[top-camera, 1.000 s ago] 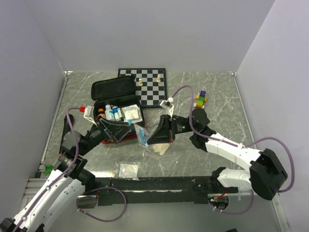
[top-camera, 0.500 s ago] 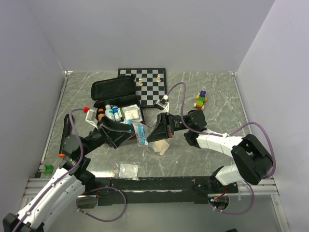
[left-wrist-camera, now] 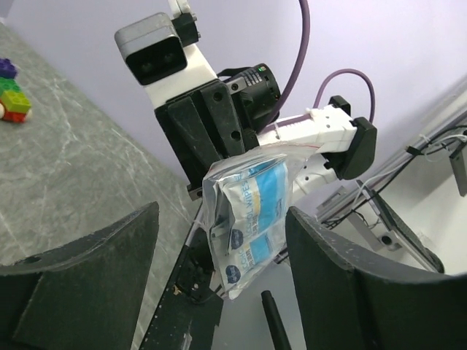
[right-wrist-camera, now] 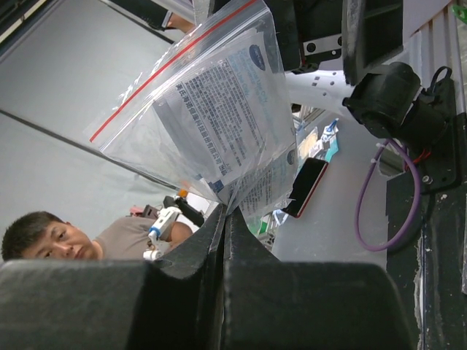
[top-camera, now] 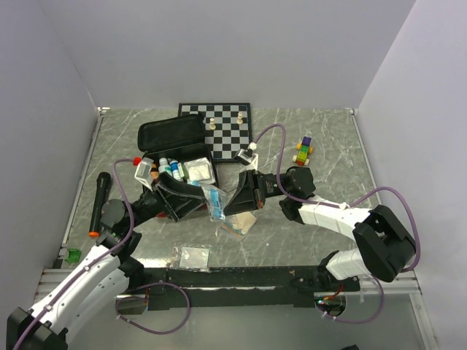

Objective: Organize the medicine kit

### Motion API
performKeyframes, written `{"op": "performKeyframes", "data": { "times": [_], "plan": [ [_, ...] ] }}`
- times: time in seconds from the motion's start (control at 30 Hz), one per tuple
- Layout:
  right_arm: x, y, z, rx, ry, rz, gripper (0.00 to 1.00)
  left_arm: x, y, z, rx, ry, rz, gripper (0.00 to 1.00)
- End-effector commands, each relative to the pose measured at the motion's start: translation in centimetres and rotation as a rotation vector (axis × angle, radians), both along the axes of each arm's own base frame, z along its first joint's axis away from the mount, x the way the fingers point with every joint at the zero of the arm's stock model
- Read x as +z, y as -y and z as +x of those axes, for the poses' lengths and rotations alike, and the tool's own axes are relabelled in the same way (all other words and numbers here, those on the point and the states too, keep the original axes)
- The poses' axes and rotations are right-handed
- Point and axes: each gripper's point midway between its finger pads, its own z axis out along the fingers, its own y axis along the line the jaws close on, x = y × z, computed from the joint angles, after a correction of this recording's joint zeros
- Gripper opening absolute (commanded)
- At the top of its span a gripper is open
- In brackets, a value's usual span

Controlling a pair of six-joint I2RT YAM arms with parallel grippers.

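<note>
The right gripper [right-wrist-camera: 222, 216] is pinched shut on a clear zip bag [left-wrist-camera: 246, 215] of blue packets, the left gripper [left-wrist-camera: 222, 219] gapes wide either side of it without touching, and the medicine kit [top-camera: 171, 133] lies open just behind them, beside the chessboard [top-camera: 228, 135].

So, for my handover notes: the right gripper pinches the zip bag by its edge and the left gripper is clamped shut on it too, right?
Not quite. The right gripper does pinch the zip bag by its edge, but the left gripper is not clamped on it: the left wrist view shows its jaws open on either side of the bag, clear of it.
</note>
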Motion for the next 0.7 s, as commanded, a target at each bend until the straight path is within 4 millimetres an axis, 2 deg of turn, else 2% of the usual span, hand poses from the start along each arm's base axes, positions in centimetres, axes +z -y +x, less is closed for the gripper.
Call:
{"op": "performKeyframes", "data": {
  "times": [0.0,0.17,0.37,0.5,0.57,0.67],
  "plan": [
    [3.2,1.1,-1.4,-0.006,0.249,0.185,0.0,1.0,0.6,-1.1,-0.084,0.051,-0.029,0.72],
    [3.1,0.9,-1.5,0.001,0.246,0.176,0.0,0.5,0.9,-1.0,-0.099,0.045,-0.014,0.68],
    [2.5,0.1,-1.3,0.01,0.243,0.136,0.0,0.5,1.3,-1.1,-0.132,0.048,-0.001,0.5],
    [2.4,-0.1,-1.2,0.013,0.237,0.134,0.0,0.6,1.5,-1.5,-0.158,0.063,-0.003,0.34],
    [2.3,-0.1,-1.2,0.012,0.233,0.134,0.0,0.6,1.4,-1.7,-0.159,0.068,-0.001,0.21],
    [2.3,-0.2,-1.1,0.013,0.234,0.131,0.0,0.7,1.2,-1.8,-0.145,0.082,0.002,0.08]
  ]
}}
